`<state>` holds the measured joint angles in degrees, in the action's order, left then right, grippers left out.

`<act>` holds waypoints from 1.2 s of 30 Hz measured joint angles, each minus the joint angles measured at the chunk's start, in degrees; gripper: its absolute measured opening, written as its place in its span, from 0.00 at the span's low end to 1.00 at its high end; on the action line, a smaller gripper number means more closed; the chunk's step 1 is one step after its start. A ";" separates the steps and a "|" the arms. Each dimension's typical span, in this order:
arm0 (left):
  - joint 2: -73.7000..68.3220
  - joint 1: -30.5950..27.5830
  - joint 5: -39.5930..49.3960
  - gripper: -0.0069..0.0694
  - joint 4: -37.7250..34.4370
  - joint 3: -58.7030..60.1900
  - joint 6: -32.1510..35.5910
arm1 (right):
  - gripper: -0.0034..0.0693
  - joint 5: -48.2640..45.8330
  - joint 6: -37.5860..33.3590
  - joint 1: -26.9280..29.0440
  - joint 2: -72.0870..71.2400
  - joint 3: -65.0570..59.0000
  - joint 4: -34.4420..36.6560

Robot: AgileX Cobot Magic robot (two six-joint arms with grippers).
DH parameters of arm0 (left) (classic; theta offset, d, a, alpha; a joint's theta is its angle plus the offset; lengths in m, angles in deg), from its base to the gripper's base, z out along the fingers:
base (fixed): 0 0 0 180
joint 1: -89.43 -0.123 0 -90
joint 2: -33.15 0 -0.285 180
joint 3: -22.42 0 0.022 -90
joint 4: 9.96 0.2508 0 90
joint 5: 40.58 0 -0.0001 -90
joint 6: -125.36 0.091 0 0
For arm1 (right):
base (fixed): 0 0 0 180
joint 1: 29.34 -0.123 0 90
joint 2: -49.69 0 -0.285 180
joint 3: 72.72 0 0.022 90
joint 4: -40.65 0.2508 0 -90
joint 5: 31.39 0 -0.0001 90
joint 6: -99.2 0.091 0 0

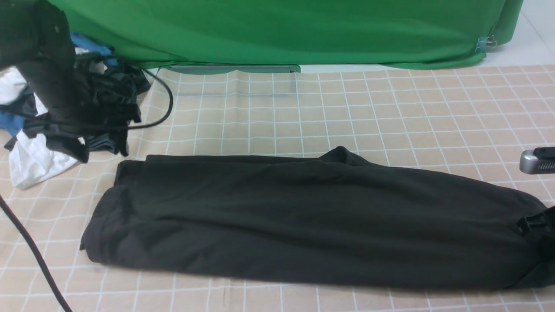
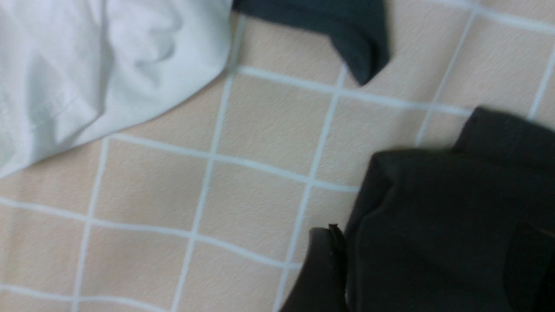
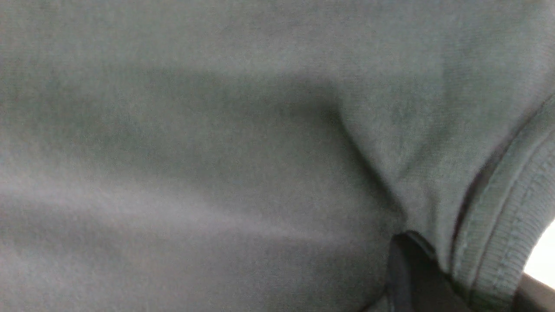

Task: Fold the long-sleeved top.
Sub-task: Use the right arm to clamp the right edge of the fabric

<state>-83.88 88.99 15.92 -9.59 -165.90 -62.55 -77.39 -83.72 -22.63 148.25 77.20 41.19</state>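
Observation:
The long-sleeved top (image 1: 303,216) lies on the checked table cover (image 1: 390,108) as a long black band running left to right. Its far left corner (image 2: 455,195) lies flat under my left gripper (image 2: 427,268). That gripper is open: its fingers (image 2: 323,268) stand wide apart above the cloth with nothing pinched. My left arm (image 1: 47,78) hangs raised at the far left. My right gripper (image 1: 535,225) is at the top's right end. It is shut on the ribbed hem (image 3: 498,225), which runs between its fingers (image 3: 412,268).
A pile of other clothes lies at the far left: a white shirt (image 1: 30,160) (image 2: 86,65), a dark garment (image 1: 112,99) (image 2: 347,34) and a blue piece (image 1: 91,45). A green backdrop (image 1: 282,30) closes the far side. A black cable (image 1: 30,251) crosses the front left corner.

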 joint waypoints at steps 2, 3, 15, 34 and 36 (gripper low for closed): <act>-0.58 0.00 -1.94 0.78 -2.71 -0.17 1.99 | 0.19 -0.30 -0.03 0.00 0.00 0.70 -0.53; -1.00 0.00 -2.52 0.78 -3.64 -0.21 2.58 | 0.20 -0.48 -0.09 0.00 0.00 0.97 -0.53; -8.95 0.00 -5.40 0.58 -4.05 -0.28 5.62 | 0.68 -3.91 -2.61 0.00 0.00 5.69 -1.20; -8.96 0.00 -12.01 0.11 -6.28 -1.57 6.47 | 0.52 -4.96 -4.58 0.00 0.05 16.47 0.00; -8.96 0.00 -14.40 0.11 -6.60 -1.87 6.47 | 0.58 -4.83 -6.18 0.00 0.81 16.47 0.88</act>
<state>-92.84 88.99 1.52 -16.19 -167.78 -56.08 -82.22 -89.90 -22.63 149.06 93.67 42.06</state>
